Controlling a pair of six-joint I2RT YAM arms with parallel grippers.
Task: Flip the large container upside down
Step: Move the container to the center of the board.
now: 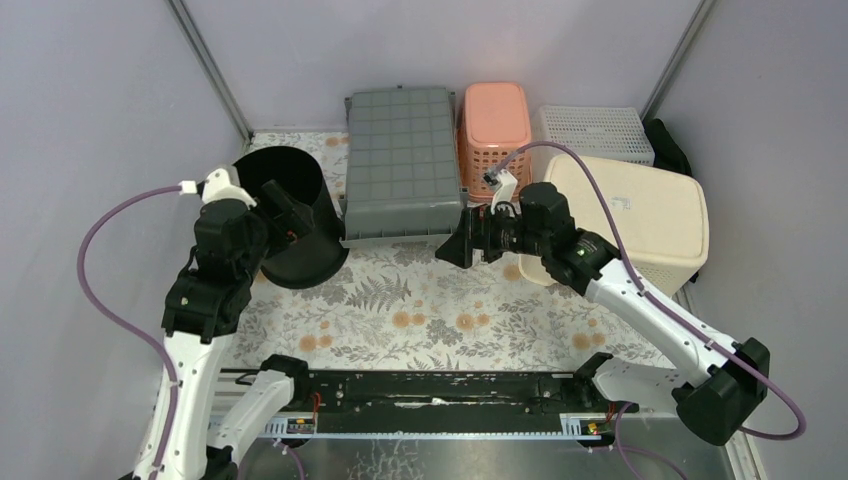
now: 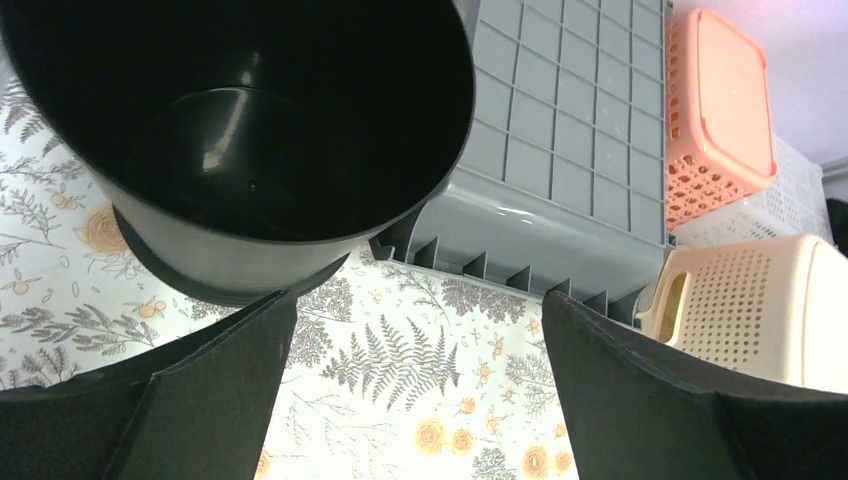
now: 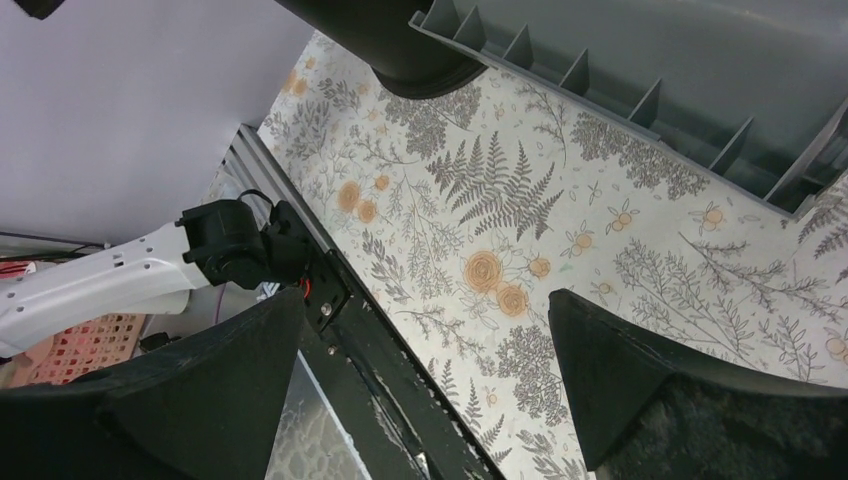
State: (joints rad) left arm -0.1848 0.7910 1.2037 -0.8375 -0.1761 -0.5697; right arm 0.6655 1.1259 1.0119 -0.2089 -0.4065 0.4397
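Resting bottom-up at the far edge of the table, the large grey crate shows its gridded underside, so I judge the flip done; hence my left gripper and right gripper both gape wide, holding nothing. Both the left wrist view and the top external view look inside the black bucket beside it.
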